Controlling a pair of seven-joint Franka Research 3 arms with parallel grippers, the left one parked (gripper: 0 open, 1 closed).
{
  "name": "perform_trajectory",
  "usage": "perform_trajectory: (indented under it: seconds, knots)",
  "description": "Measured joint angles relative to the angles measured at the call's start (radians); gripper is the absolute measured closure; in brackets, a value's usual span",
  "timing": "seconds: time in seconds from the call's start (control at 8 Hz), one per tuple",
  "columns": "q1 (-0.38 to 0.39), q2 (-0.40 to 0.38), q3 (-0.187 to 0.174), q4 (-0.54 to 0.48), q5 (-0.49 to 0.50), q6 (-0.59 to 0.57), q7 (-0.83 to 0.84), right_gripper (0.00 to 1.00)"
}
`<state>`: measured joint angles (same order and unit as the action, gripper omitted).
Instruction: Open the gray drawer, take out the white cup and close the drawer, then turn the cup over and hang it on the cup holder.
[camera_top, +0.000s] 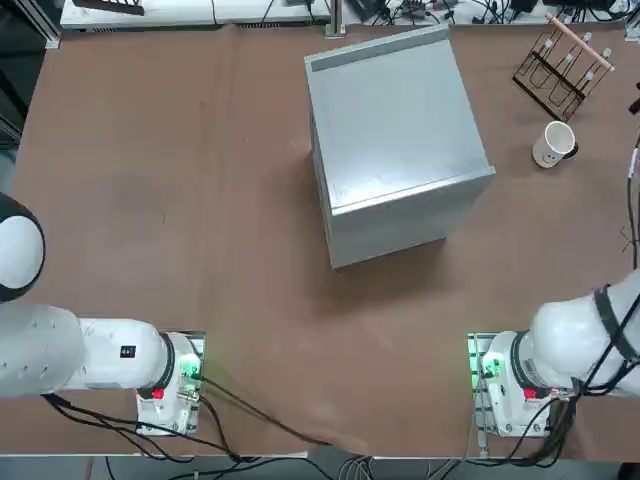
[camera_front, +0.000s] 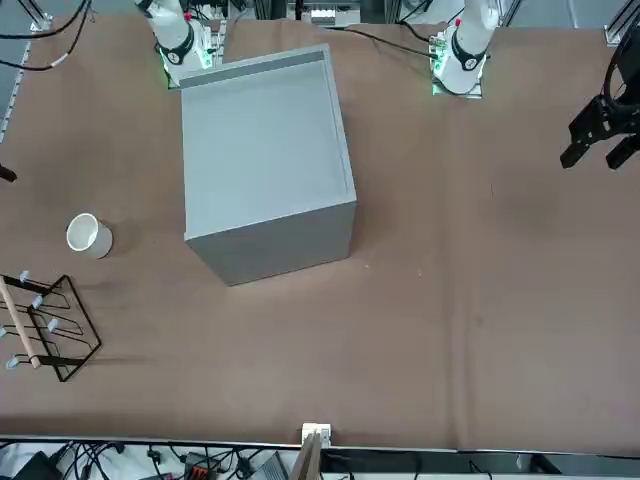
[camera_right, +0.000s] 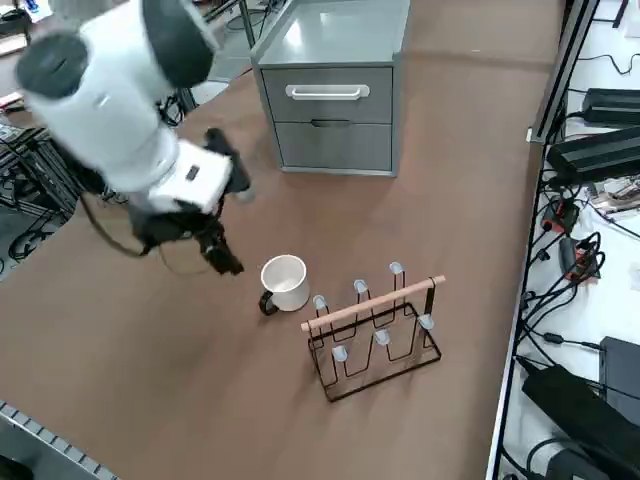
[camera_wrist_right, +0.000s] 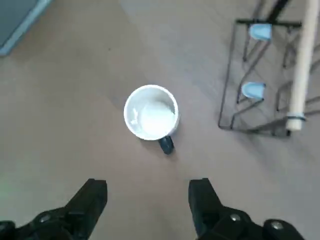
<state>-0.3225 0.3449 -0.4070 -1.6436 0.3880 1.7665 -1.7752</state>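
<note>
Claw (camera_wrist_right: 148, 199) spread, above white cup (camera_wrist_right: 150, 112).

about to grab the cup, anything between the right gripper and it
Nothing visible. The right gripper hangs above the table with its fingers open, and only bare tabletop lies between them and the upright white cup. The cup holder stands off to the cup's side.
</note>
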Motion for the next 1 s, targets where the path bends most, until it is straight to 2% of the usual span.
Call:
perform_trajectory:
  seconds: [0.25, 0.62, 1.0]
  knots:
    - [-0.073, 0.059, 0.000, -0.032, 0.148, 0.000, -0.247, 0.01]
    - [-0.130, 0.190, 0.001, -0.033, 0.341, -0.002, -0.583, 0.01]
    - [-0.183, 0.296, 0.002, -0.002, 0.463, -0.083, -0.757, 0.03]
